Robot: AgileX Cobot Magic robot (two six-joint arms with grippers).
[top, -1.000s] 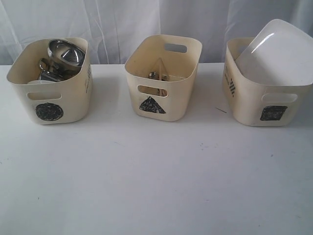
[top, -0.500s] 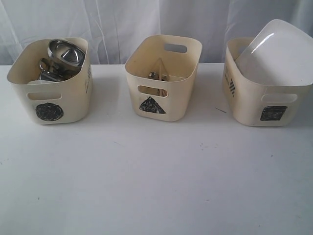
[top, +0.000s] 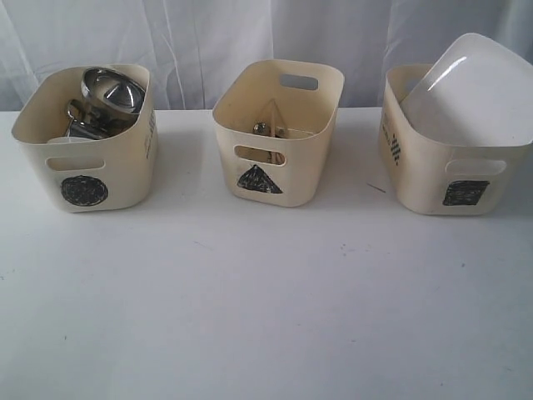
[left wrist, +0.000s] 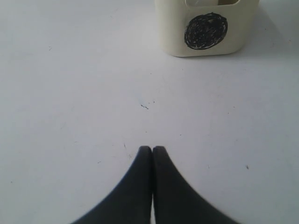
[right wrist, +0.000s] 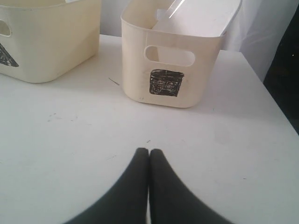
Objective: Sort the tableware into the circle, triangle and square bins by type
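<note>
Jutting from the square bin [top: 423, 177] — white plate [top: 479, 92], lower half hidden.

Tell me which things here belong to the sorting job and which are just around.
Job: circle-marked cream plastic tub; triangle-marked tub; square-marked tub; shiny steel bowl; large white square plate.
Just there: white table; pale curtain.

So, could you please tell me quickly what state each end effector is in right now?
Left end effector: closed, holding nothing.
Right end effector: closed, holding nothing.
</note>
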